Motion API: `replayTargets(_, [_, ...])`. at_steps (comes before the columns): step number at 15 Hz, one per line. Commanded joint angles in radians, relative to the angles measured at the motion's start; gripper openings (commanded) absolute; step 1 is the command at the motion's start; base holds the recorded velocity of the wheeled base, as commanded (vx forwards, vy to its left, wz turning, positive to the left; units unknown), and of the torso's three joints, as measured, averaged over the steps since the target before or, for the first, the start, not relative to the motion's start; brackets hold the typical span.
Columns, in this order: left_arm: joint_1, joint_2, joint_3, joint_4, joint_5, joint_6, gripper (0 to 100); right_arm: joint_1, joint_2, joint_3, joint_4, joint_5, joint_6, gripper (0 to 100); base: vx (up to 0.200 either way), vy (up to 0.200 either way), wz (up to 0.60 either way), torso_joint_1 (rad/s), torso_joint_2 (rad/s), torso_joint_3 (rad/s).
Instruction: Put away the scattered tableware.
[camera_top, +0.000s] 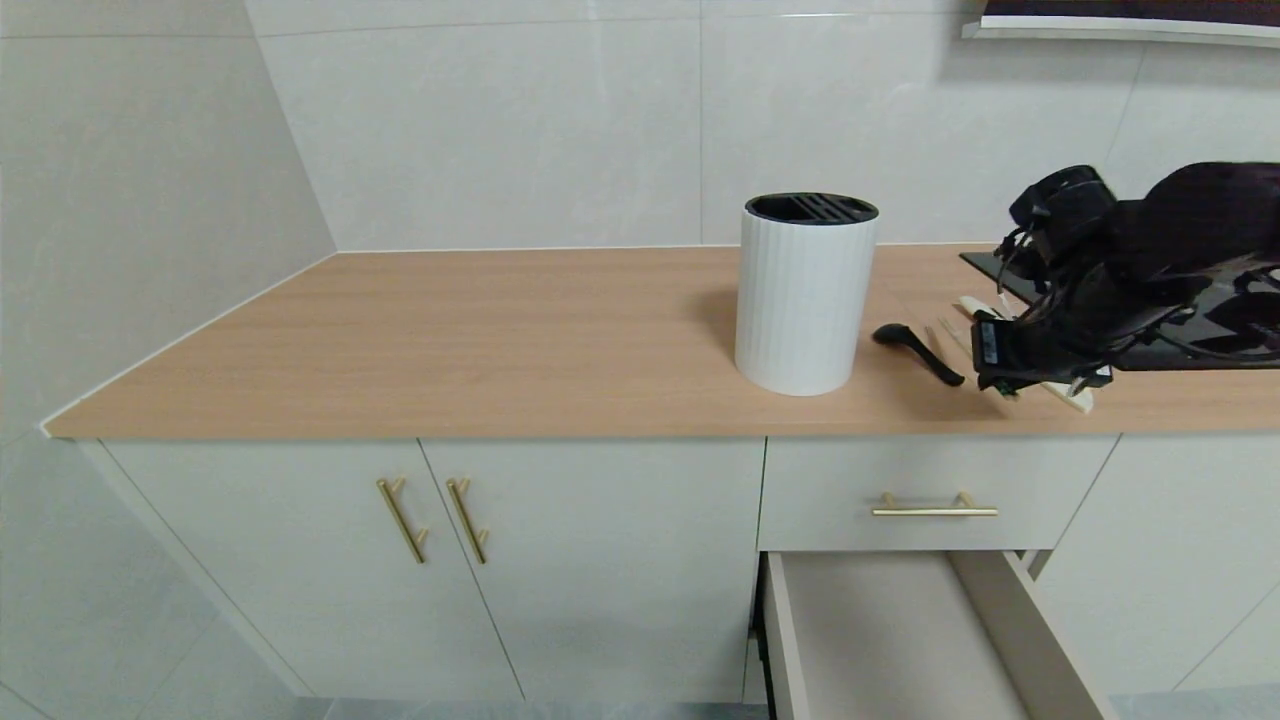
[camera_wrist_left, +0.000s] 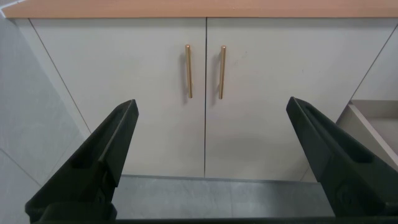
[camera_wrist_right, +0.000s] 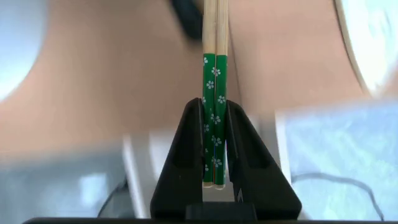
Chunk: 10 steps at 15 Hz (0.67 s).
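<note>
Pair of wooden chopsticks with green flowered ends (camera_wrist_right: 215, 74), clamped side by side between the fingers of the black right gripper (camera_wrist_right: 215, 111), gripped at the green part. Held low over the light wooden countertop (camera_top: 500, 340), close to its front edge, to the right of the tall white ribbed holder with black slotted top (camera_top: 806, 300). Cannot tell whether the far tips touch the countertop. On the countertop between holder and gripper, a black spoon (camera_top: 915, 350) lying flat. Black left gripper (camera_wrist_left: 211, 106) with jaws wide apart and holding nothing, low before the white cabinet doors with golden bar handles (camera_wrist_left: 124, 93).

Probably the lifting step, with the open drawer as the likely goal. To do it well: keep the clamp firm, against scissoring of the two sticks; raise straight up first, clear of the spoon; carry above the open drawer; turn the sticks flat; lower into the drawer; release only once well inside.
</note>
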<state>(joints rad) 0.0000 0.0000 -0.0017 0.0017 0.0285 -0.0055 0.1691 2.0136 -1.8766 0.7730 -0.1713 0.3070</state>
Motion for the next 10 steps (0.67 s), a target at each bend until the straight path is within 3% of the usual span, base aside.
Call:
replayTargets(1, [0.000,0.000,0.000,0.000,0.001,-0.001,100,0.000,-0.223,0.054,0.135,0.093,0.011,0,0.000,0.000,0.00,0.000,0.00,0.000])
replayTargets(6, [0.000,0.000,0.000,0.000,0.001,-0.001,100,0.035,-0.543,0.444,0.155,0.107,0.006,0,0.000,0.000,0.00,0.000,0.00,0.000])
replayTargets(10, [0.000,0.000,0.000,0.000,0.001,-0.001,100,0.128,-0.668,0.614,0.152,0.105,0.009,0,0.000,0.000,0.00,0.000,0.00,0.000])
